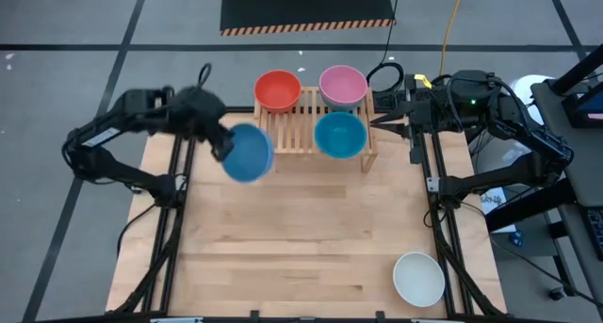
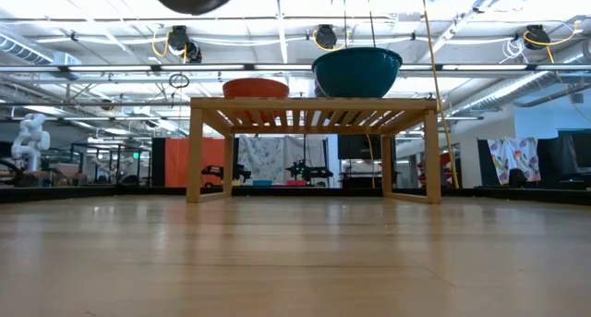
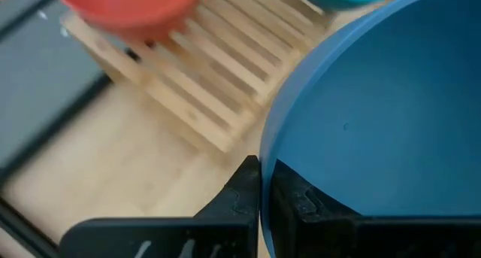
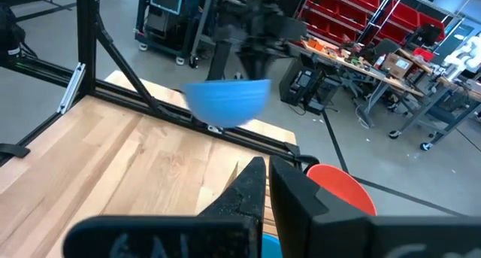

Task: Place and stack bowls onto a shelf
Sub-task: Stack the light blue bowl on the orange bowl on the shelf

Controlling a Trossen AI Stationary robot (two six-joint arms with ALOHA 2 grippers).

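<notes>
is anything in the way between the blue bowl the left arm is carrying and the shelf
Nothing visible blocks it. The left end effector holds the light blue bowl by its rim in the air just off the shelf, on the red bowl's side. The red, pink and teal bowls fill three spots; the near slats beside the teal bowl are bare.

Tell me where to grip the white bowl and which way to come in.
Pinch the rim of the white bowl, one finger inside and one outside, coming straight down. It sits upright and alone near the table's front right, so its wall is free all round; the right gripper is probably better placed.
</notes>
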